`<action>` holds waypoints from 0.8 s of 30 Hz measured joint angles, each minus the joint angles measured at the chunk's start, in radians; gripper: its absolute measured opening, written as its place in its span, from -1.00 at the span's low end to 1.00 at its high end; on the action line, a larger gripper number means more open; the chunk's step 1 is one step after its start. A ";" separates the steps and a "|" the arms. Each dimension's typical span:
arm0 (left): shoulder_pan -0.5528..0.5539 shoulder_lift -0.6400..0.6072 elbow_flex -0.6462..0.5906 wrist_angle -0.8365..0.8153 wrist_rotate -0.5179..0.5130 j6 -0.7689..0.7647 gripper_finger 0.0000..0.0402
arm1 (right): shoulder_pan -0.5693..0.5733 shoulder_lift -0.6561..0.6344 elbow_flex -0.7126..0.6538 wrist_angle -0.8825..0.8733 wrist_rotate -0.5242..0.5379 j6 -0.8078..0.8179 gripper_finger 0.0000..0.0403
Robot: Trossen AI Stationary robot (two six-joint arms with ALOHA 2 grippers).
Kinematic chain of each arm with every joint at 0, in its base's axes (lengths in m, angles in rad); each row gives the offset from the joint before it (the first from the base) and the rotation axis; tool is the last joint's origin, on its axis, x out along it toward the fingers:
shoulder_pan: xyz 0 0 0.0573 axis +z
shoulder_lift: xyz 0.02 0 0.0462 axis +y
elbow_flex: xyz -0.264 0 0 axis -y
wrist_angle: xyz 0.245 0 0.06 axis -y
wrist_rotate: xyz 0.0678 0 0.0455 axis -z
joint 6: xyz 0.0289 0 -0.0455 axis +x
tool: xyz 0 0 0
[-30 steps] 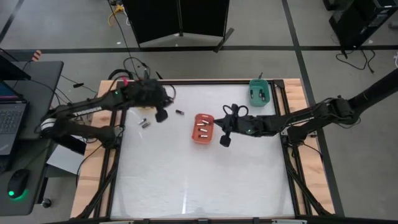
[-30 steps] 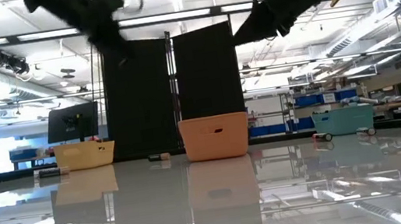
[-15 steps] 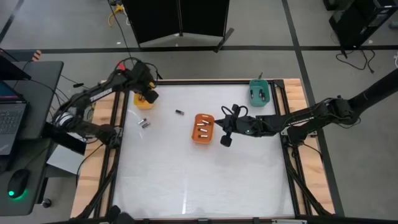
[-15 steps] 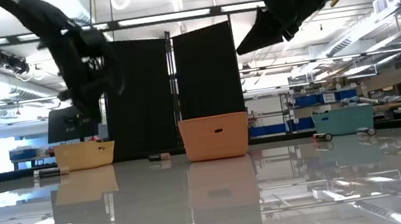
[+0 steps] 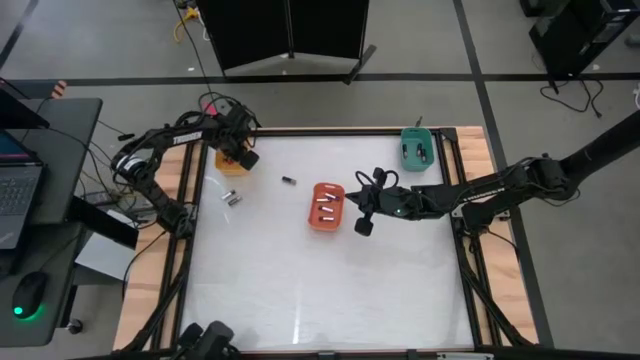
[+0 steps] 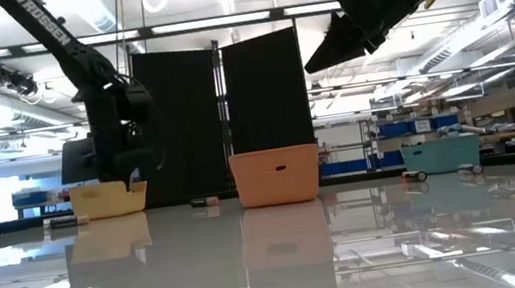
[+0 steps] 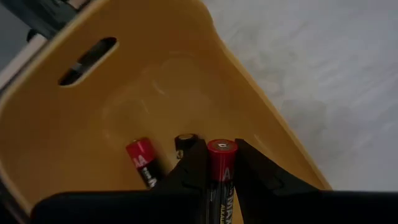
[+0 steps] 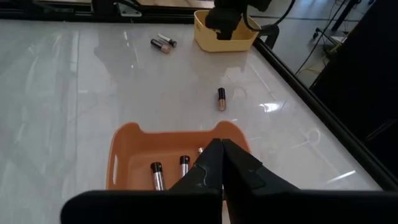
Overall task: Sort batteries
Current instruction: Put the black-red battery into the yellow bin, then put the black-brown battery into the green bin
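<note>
**Left claw over the yellow tray, a battery pinched between its fingers**

The left gripper (image 7: 221, 180) hangs inside the yellow tray (image 7: 143, 74) at the table's far left corner, its fingers closed only as far as the red-topped AA battery (image 7: 221, 163) clamped upright between them. On the tray floor below it I count two more cells: a red-ended AA (image 7: 143, 160) lying flat and a small dark one (image 7: 185, 140) just beside the gripper's finger.

Out on the bare table (image 5: 300, 280) lie three loose batteries: a pair (image 5: 231, 197) touching each other near the left edge, and a single one (image 5: 288, 181) between the yellow tray and the orange tray (image 5: 326, 207). The orange tray holds what I take to be four cells (image 5: 324, 208); the right wrist view shows two plainly and only the tip of a third behind the claw. The teal tray (image 5: 415, 148) at the far right corner holds about three (image 5: 421, 153), too small from above to be sure.

The right gripper (image 5: 362, 226) hovers just beside the orange tray's right side, fingers pressed fully together, holding nothing.

A second ago the left arm reached well out over the table, near the loose pair; it has since swung back to the corner and come down over the yellow tray. The orange tray and the right arm sit as they did.
</note>
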 joint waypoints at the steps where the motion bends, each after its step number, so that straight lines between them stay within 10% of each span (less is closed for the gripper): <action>1: 0.000 0.007 0.000 0.003 0.000 -0.003 -0.72 | 0.000 0.000 0.000 0.000 0.000 0.000 -0.96; 24: -0.003 -0.070 0.000 0.024 -0.006 0.002 -0.46 | 0.000 0.000 0.000 -0.002 -0.034 0.006 -0.93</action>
